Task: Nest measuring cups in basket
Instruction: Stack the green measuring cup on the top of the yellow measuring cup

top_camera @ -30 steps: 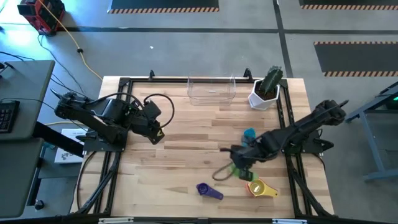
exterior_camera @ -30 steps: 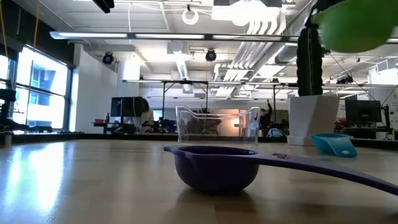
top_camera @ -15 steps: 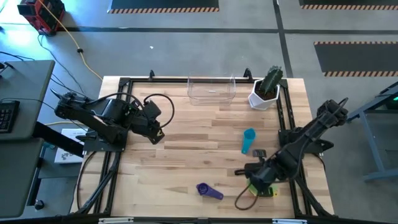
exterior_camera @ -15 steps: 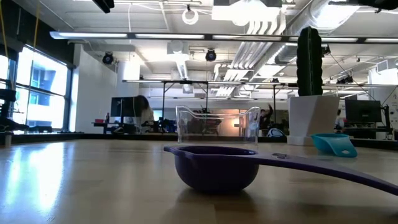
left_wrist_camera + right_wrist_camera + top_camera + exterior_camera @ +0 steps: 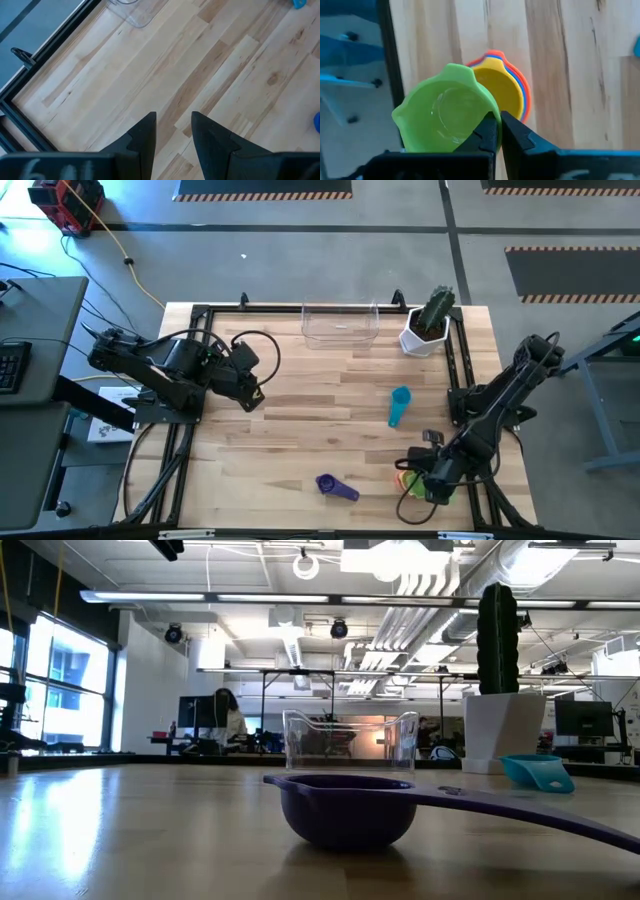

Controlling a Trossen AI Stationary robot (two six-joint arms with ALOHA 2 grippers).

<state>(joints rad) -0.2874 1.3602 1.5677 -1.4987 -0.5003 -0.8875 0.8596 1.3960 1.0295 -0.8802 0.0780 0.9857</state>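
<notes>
Wood-plank worktop (image 5: 300, 420) w/ black frame. On it: clear basket (image 5: 340, 325) at far edge, white cactus pot (image 5: 425, 330) beside it, teal cup (image 5: 399, 405) mid-right, purple cup (image 5: 333, 486) near front, yellow-on-orange cups (image 5: 502, 90) front right.

Basket (image 5: 340, 326) at table's (image 5: 290, 430) far edge, cactus pot (image 5: 427, 324) just right, 2 cups (image 5: 400, 406) (image 5: 335, 487) nearer front

I count six measuring cups: one teal cup (image 5: 400, 406), one purple cup (image 5: 335, 487), one green cup (image 5: 445, 116), plus a nested stack of yellow cup (image 5: 500, 90), blue cup and red-orange cup (image 5: 525, 95). I see one clear basket (image 5: 340, 326), one potted cactus (image 5: 428, 322), and two arms.
</notes>
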